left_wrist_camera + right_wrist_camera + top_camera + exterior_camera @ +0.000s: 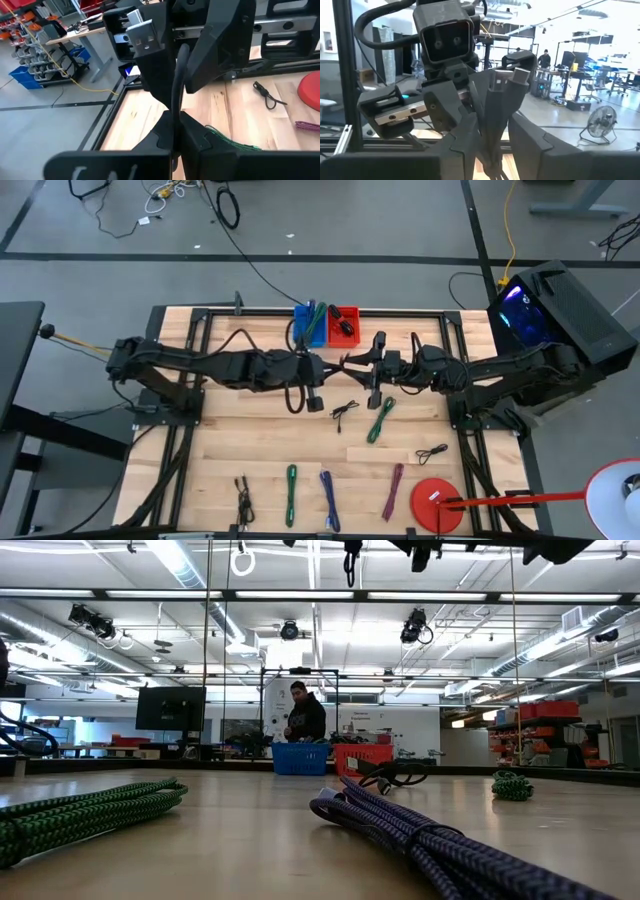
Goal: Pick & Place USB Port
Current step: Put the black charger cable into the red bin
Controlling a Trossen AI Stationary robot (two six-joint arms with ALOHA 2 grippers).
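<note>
The USB cable (347, 363) is up in the air over the back middle of the bench (260, 450), caught between both arms where they meet nose to nose.

The left fingers (196, 141) are clamped shut on the thin black cord. From there it runs straight away to the silver plug (144, 34), so its long axis lies along the line between the two arms.

The right fingers (464, 142) are still part open round the bundled plug end. In the right wrist view the plugs stand out past the fingertips towards the left arm. Only the left arm has hold of it, so to my eye you're mid-handover and the right side has yet to close.

The blue bin (308, 322) and the red bin (346, 321) sit side by side at the back edge, just behind the meeting point. Blue is nearer the left arm, and red sits almost dead centre, a touch towards the right. Neither arm has far to go.

The fingertips are packed tight together, so pull the freed arm back along its own line rather than sideways. There's bare wood right under the handover. A green cable (381, 420) and a small black cable (344, 412) lie just in front of it, and more cables line the front edge well clear of you.
</note>
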